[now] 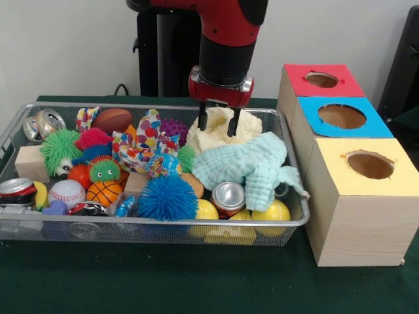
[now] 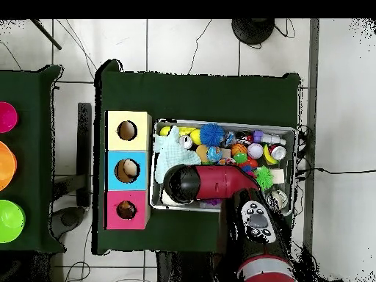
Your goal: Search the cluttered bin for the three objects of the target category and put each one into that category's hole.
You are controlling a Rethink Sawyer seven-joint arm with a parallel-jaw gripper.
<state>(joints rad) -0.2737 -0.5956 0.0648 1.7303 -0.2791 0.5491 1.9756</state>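
Note:
My gripper (image 1: 218, 122) hangs open over the far right part of the wire bin (image 1: 157, 223), its black fingertips (image 1: 203, 120) just above a crumpled cream cloth (image 1: 245, 124). Nothing is between the fingers. A mint green cloth (image 1: 252, 165) lies in front of it and droops over the bin's right rim. The bin also holds spiky balls, a blue one (image 1: 167, 197) among them, yellow balls (image 1: 273, 210), small sports balls, drink cans (image 1: 228, 196) and wood blocks. In the overhead view the arm (image 2: 213, 183) hides the gripper; the mint cloth (image 2: 172, 153) shows beside it.
Three wooden boxes with a hole on top stand in a row right of the bin: red (image 1: 322, 80), blue (image 1: 342, 116), yellow (image 1: 370, 165). In the overhead view the row is yellow (image 2: 127, 131), blue (image 2: 127, 170), pink (image 2: 126, 210). Coloured bowls (image 2: 9, 167) sit on another table.

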